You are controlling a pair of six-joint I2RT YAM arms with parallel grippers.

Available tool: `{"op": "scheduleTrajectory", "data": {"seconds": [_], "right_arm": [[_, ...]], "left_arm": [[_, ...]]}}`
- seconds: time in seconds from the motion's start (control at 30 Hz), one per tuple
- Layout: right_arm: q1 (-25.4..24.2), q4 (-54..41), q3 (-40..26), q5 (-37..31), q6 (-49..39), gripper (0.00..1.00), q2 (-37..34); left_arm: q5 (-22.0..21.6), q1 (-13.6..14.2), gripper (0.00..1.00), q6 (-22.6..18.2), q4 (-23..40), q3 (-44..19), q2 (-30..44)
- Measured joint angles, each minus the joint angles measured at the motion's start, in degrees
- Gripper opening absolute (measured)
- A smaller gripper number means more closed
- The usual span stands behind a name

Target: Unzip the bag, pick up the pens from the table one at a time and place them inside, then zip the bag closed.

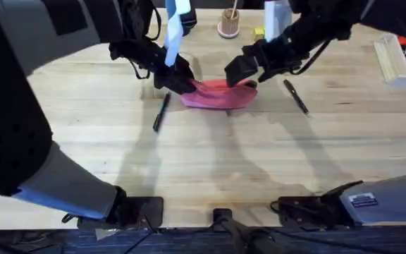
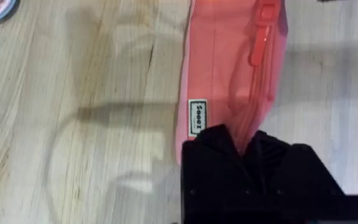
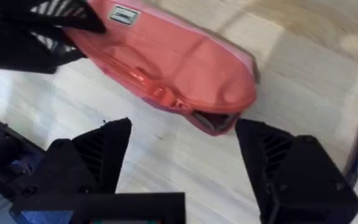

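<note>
The pink bag [image 1: 220,94] lies on the table [image 1: 210,162] at mid-back. My left gripper [image 1: 180,80] is shut on its left end; in the left wrist view the black fingers [image 2: 219,146] pinch the fabric beside the zipper, whose reddish pull [image 2: 263,28] sits at the far end. My right gripper [image 1: 240,71] hovers open over the bag's right end, its fingers [image 3: 104,146] spread on either side of the bag [image 3: 185,62] near the pull [image 3: 160,94]. One black pen [image 1: 161,111] lies left of the bag, another pen [image 1: 296,97] lies to its right.
A cup of wooden sticks [image 1: 229,25] stands at the back. A clear tray [image 1: 399,62] with red-capped markers sits at the far right. The front half of the table is bare wood.
</note>
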State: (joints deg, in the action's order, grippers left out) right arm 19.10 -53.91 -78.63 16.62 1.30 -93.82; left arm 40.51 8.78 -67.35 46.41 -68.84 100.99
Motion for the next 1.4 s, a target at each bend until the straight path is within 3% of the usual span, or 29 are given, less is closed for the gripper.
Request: {"op": "scheduleTrajectory", "data": {"seconds": [0.4, 0.5, 0.63, 0.73, 1.07, 1.4], "right_arm": [[-1.9, -1.4, 0.0, -1.2, 0.4, 0.997, 2.4], [-1.9, 1.3, 0.0, -5.2, 1.1, 0.997, 10.9], [-1.8, 1.5, 0.0, -5.2, -0.8, 0.997, 13.5], [-1.2, 1.5, 0.0, -4.3, -4.8, 0.997, 14.5], [3.3, 1.3, 0.0, 7.7, -22.8, 0.997, 13.8], [4.0, 1.4, 0.0, 9.8, -33.7, 0.997, 11.8]], "left_arm": [[0.0, 0.0, 0.042, 0.0, 0.0, 0.0, 0.0], [0.0, 0.0, 0.042, 0.0, 0.0, 0.0, 0.0], [0.0, 0.0, 0.042, 0.0, 0.0, 0.0, 0.0], [0.0, 0.0, 0.042, 0.0, 0.0, 0.0, 0.0], [0.0, 0.0, 0.042, 0.0, 0.1, -0.1, 0.0], [0.0, 0.0, 0.042, 0.0, 0.1, -0.1, 0.0]]}}
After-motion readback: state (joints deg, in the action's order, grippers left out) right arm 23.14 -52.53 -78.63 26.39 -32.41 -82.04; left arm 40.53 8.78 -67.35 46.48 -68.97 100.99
